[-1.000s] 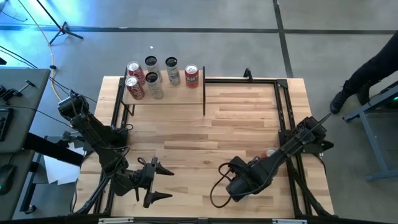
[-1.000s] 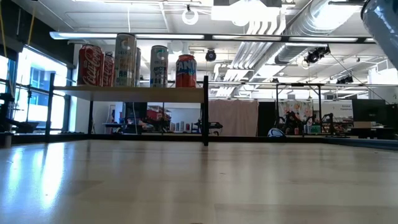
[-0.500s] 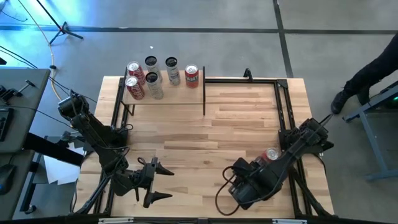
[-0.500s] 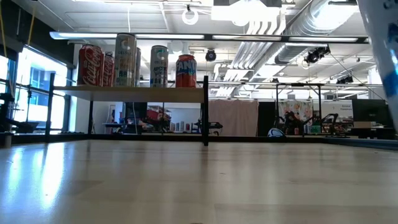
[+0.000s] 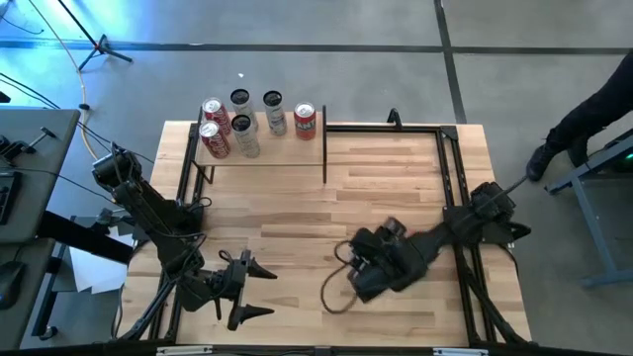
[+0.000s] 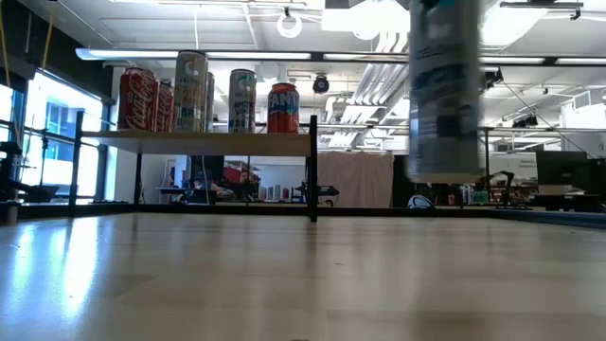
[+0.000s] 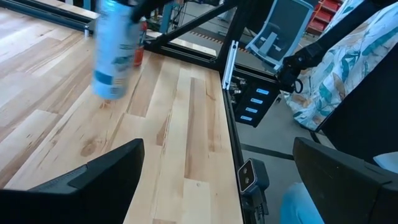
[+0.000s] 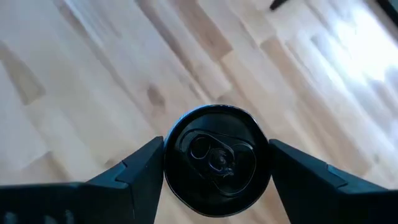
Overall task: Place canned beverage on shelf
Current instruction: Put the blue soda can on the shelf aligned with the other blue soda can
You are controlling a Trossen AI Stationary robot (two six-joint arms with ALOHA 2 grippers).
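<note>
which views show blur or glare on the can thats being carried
Low view: the carried can is motion-smeared, while the shelf stays crisp. Left wrist view: the same can is blurred too. Right wrist view: the can top, between the right gripper's fingers, is sharp; glare whitens the tabletop.

We look straight down on the bench [image 5: 396, 178] from above, level across it from its surface, and closely from both wrists.

In the low view the held can [image 6: 445, 90] was smeared and cut off at the top edge, its print unreadable, while from above the right gripper [image 5: 368, 272] hid it entirely.
</note>
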